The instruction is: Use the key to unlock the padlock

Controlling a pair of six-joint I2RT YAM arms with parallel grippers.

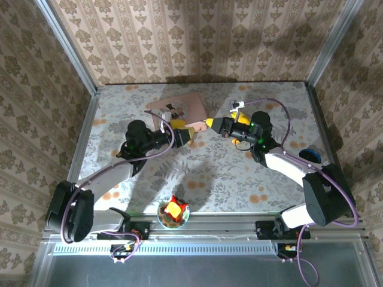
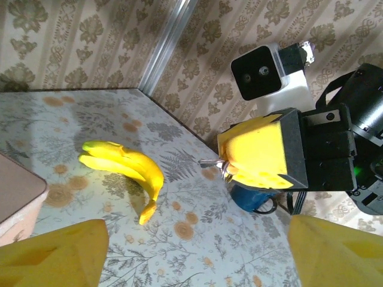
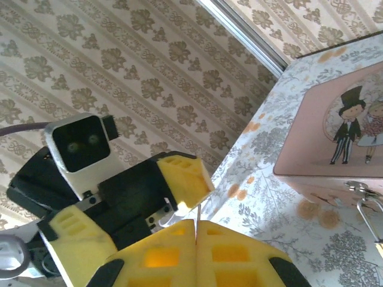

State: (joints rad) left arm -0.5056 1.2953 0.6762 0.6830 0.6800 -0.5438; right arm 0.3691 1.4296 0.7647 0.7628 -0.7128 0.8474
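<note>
My right gripper (image 3: 196, 224) is shut on the key (image 3: 198, 209), whose thin blade sticks out past the pads. From the left wrist view that key (image 2: 213, 162) points left out of the right gripper (image 2: 224, 156), with a small ring at its base. My left gripper (image 2: 194, 251) stands wide open, nothing between its fingers (image 2: 54, 254), facing the right gripper (image 1: 210, 125) a short way off over the table's middle. The left gripper (image 1: 184, 133) hovers just in front of the pink box (image 1: 179, 109). At the box's front latch (image 3: 358, 187) hangs the padlock's thin silvery shackle (image 3: 359, 204); its body is cut off by the frame edge.
A yellow banana (image 2: 128, 170) lies on the flowered table beyond the left gripper. A blue cup-like thing (image 1: 311, 156) stands near the right edge. A small bowl (image 1: 173, 213) with red and yellow contents sits at the near edge between the arm bases. Papered walls close in three sides.
</note>
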